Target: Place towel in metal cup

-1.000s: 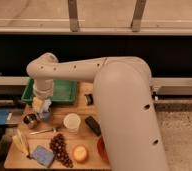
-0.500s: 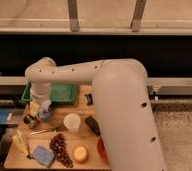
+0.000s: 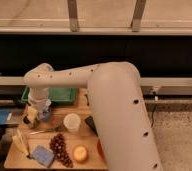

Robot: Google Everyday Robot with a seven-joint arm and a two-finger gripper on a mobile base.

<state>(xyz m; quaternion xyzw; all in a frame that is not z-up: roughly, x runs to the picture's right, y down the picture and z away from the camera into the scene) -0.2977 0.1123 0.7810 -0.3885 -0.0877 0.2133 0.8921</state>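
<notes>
Pale gripper finger sits right at the tip of the tool (image 3: 38,109), on its left side as seen, over the far-left edge of the wooden worktop (image 3: 82,139). Towel's place: cannot tell. Tool state: cannot tell either, grasping or released. White arm (image 3: 109,95) reaches across from the right and bends down, so the tool points at the worktop just in front of the green tray (image 3: 59,94). Metal cup (image 3: 27,121) looks to be the small dark shape just below-left of the finger, but it's murky there, and I can't say whether the towel is in it. Blue cup (image 3: 47,115) just right of the tool. White cup (image 3: 71,122) well to the right, mid-worktop. Grapes (image 3: 59,149) and blue pad (image 3: 41,155) near the front edge, apart from the tool.
</notes>
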